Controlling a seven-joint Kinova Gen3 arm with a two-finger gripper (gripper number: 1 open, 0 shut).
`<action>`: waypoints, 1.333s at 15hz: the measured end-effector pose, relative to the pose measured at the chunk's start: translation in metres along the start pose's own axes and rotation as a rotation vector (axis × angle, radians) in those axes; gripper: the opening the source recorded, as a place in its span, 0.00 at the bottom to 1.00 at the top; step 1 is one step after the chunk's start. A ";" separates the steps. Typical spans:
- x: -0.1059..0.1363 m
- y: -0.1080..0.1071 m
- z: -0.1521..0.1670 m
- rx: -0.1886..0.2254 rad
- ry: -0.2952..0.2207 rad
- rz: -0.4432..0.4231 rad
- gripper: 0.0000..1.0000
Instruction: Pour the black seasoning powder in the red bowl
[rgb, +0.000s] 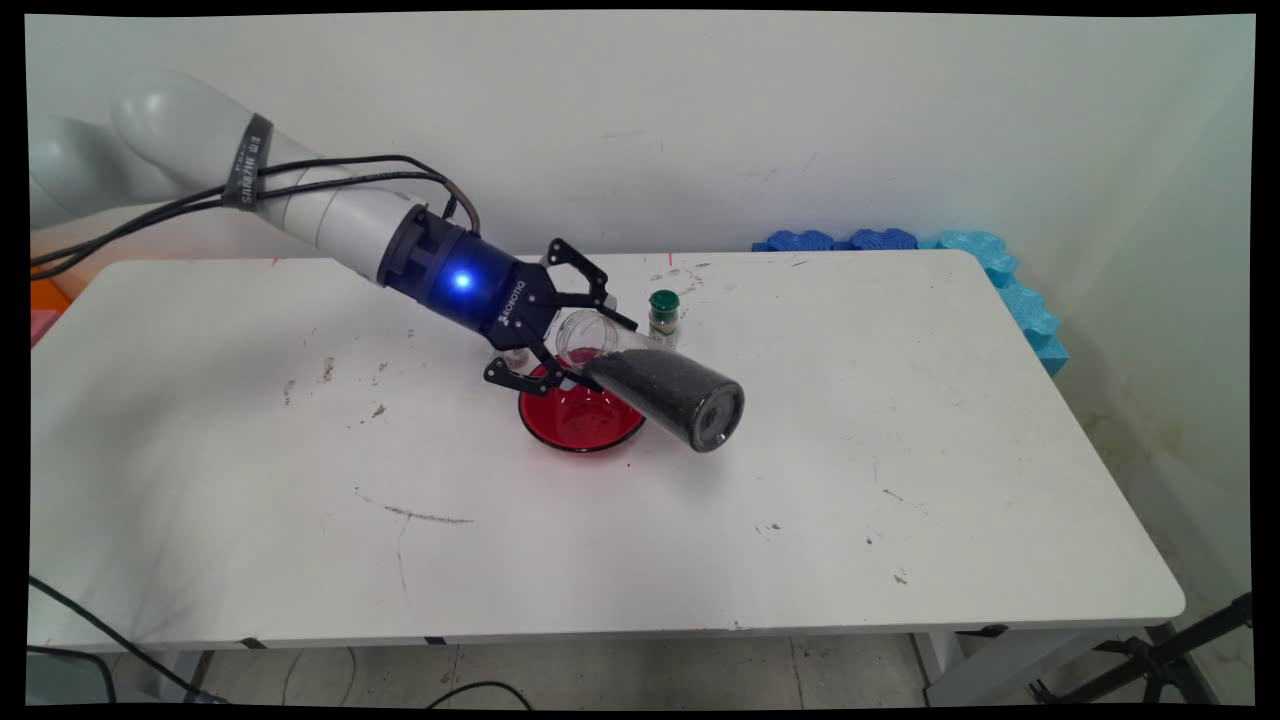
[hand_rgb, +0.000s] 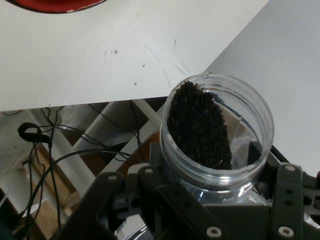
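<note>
My gripper (rgb: 597, 352) is shut on a clear plastic jar (rgb: 660, 390) part-filled with black granules. It holds the jar near its open mouth. The jar is tilted, its closed base lower and pointing to the right front, with the granules lying towards the base. Held above the white table (rgb: 900, 450), it hangs over the right rim of a red bowl (rgb: 575, 420). In the hand view the jar (hand_rgb: 215, 125) faces me mouth-on between the fingers of the gripper (hand_rgb: 212, 192), and the red bowl (hand_rgb: 55, 5) shows at the top edge.
A small green-capped bottle (rgb: 664, 315) stands just behind the jar. Blue foam mats (rgb: 870, 240) lie along the table's far right corner and right side. Cables (hand_rgb: 45, 145) hang below the table edge in the hand view.
</note>
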 end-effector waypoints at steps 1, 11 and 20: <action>0.001 0.000 0.000 -0.005 0.001 -0.008 0.00; 0.004 0.001 0.001 -0.062 0.000 -0.085 0.00; 0.005 -0.005 0.000 -0.054 0.000 -0.060 0.00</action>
